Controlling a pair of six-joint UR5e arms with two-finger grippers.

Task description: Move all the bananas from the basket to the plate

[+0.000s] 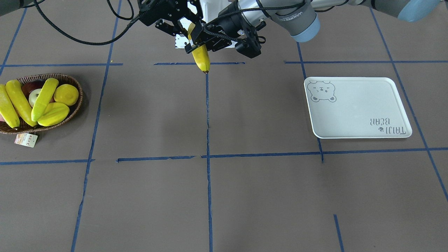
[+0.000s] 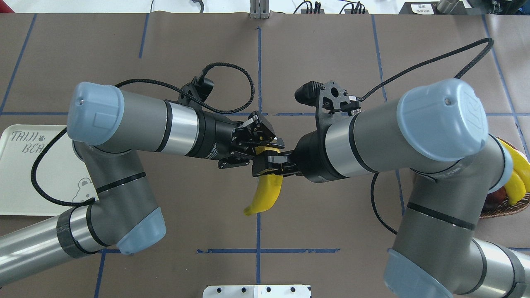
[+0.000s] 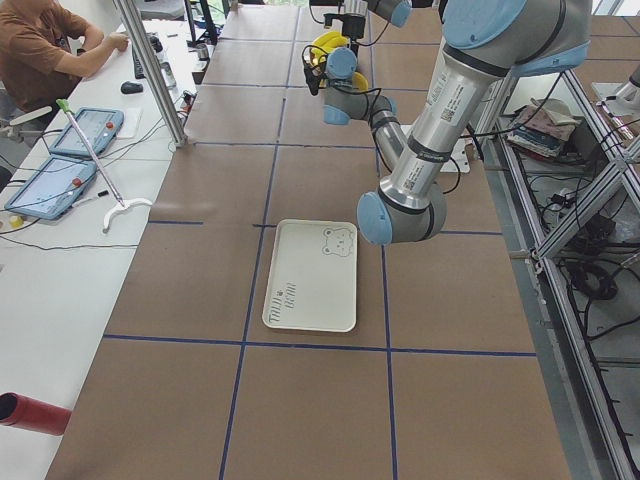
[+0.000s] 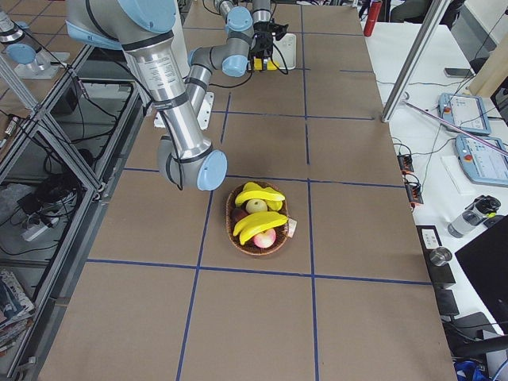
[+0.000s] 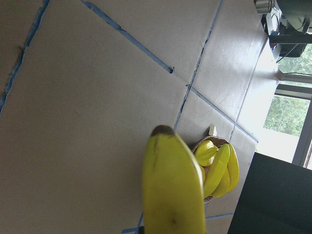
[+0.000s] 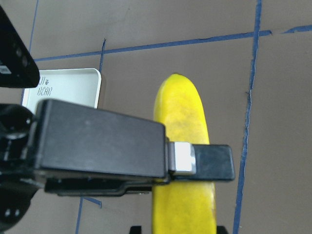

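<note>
One banana (image 1: 202,57) hangs in the air over the table's middle, dark tip down; it also shows in the overhead view (image 2: 269,192). My right gripper (image 1: 187,26) is opening at its upper end. My left gripper (image 1: 197,43) is shut on it just below, with one finger (image 6: 195,161) lying across the fruit. Three more bananas (image 1: 21,103) lie in the wicker basket (image 1: 75,105) at my far right. The white plate (image 1: 357,108) with the bear print lies bare at my left, apart from both grippers.
The basket also holds a ridged star fruit (image 1: 54,113), a round yellow citrus (image 1: 66,94) and apples (image 1: 35,96). A paper tag (image 1: 26,140) lies beside it. Blue tape lines cross the brown table. An operator (image 3: 40,50) sits at a side desk.
</note>
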